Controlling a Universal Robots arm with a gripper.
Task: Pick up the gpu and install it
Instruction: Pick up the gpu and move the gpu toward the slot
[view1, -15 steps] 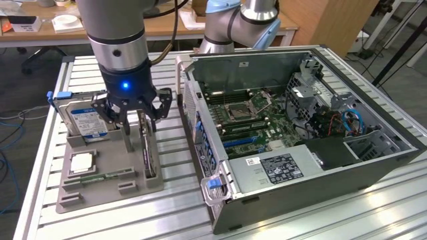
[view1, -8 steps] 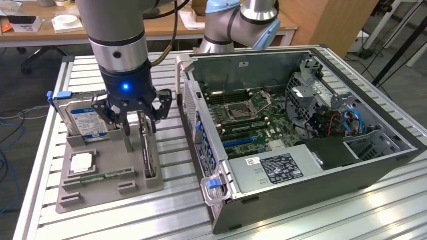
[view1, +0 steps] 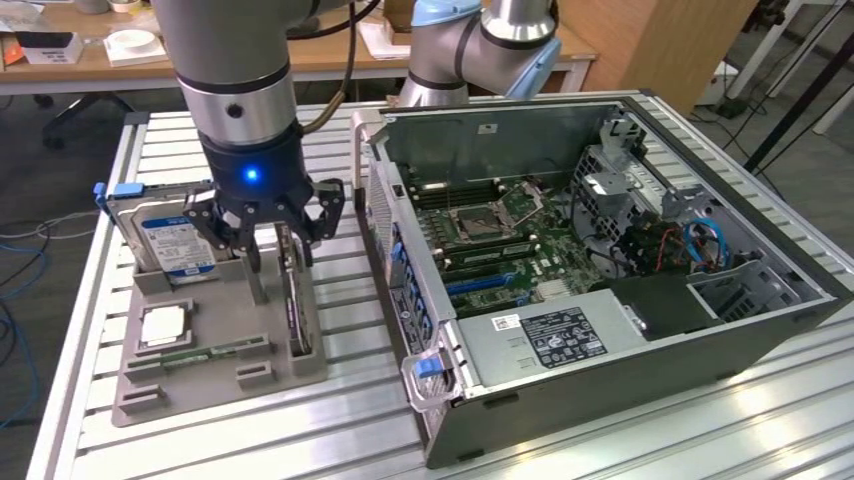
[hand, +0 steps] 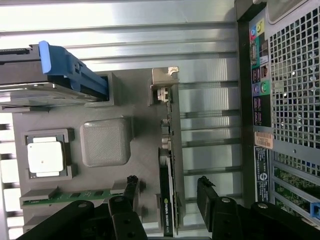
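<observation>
Wrist view puts my gripper (hand: 169, 197) with its fingers wide apart, one on each side of the gpu (hand: 167, 150), not yet pressing it. The card stands on its edge in the grey holder (hand: 140, 107), beside the computer case (hand: 290, 75). I judge two risks: the grip falls near one end, so the card may tilt when lifted, and its metal bracket (hand: 164, 82) may catch in the slot. Exterior view gives me more: the motherboard (view1: 501, 240) inside the open case, and the hard drive (view1: 167, 240) near my fingers

Slatted table (view1: 694, 440): grey tray (view1: 147, 398), computer case (view1: 667, 372)
</observation>
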